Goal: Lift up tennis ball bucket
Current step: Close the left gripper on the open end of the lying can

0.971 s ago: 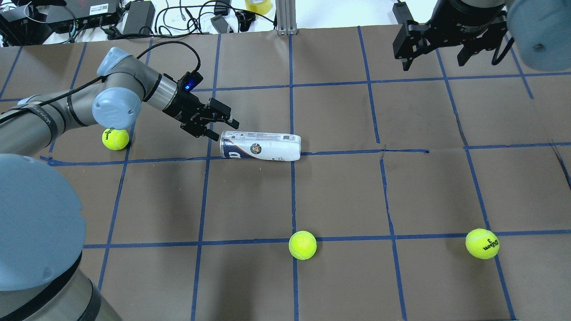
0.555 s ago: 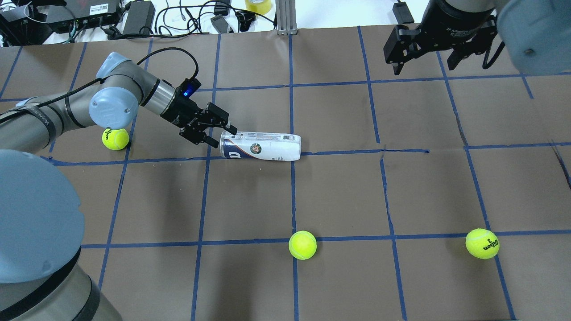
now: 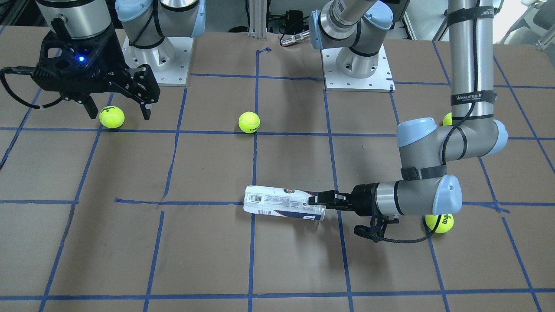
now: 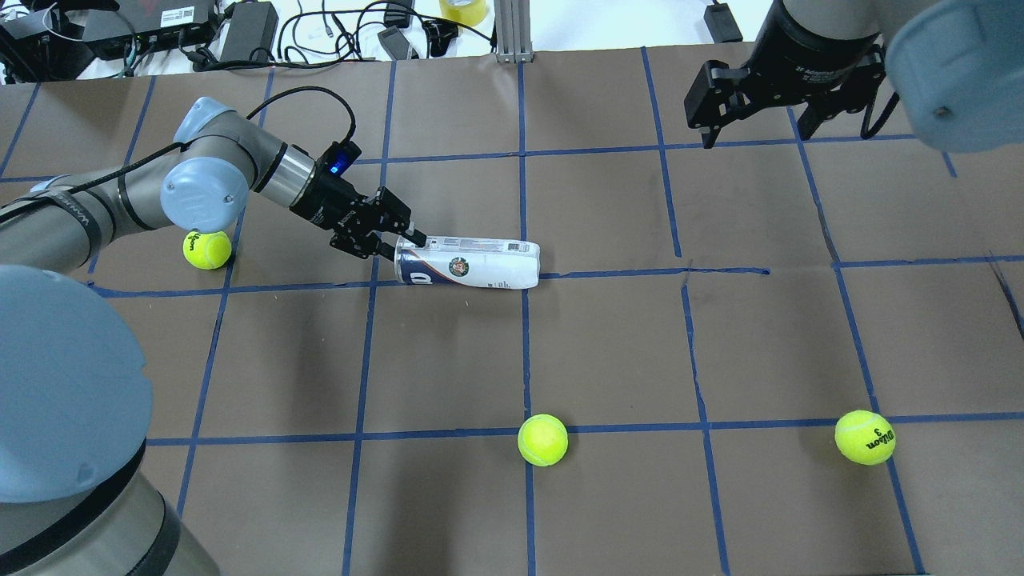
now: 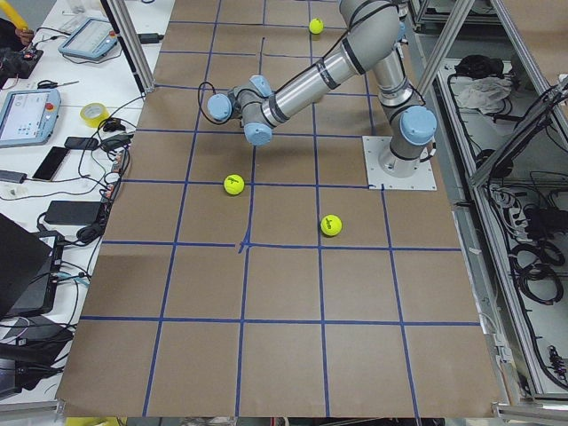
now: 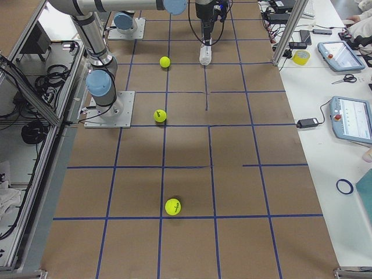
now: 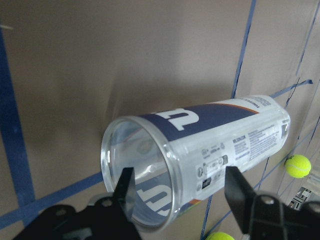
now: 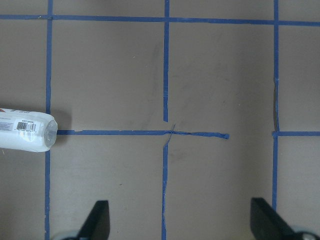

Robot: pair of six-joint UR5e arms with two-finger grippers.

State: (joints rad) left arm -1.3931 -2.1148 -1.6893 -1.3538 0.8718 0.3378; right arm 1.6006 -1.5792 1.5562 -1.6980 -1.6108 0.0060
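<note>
The tennis ball bucket [image 4: 468,262] is a clear tube with a white and navy label. It lies on its side on the brown table, also seen in the front view [image 3: 282,206] and the right wrist view [image 8: 27,131]. My left gripper [image 4: 402,244] is open at the tube's open end. In the left wrist view [image 7: 180,195] one finger [image 7: 125,192] is inside the mouth and the other finger [image 7: 236,192] is outside the wall, neither pressing on it. My right gripper [image 4: 752,132] is open, empty and high over the far right of the table.
Yellow-green tennis balls lie on the table: one beside my left forearm [image 4: 207,249], one front centre [image 4: 542,439], one front right [image 4: 865,437]. Cables and power bricks [image 4: 240,32] lie beyond the far edge. Blue tape lines grid the table.
My left gripper has moved slightly towards the front to the tube's open end, and its fingers now straddle the rim. My right gripper has drifted slightly left. The tube has not moved.
</note>
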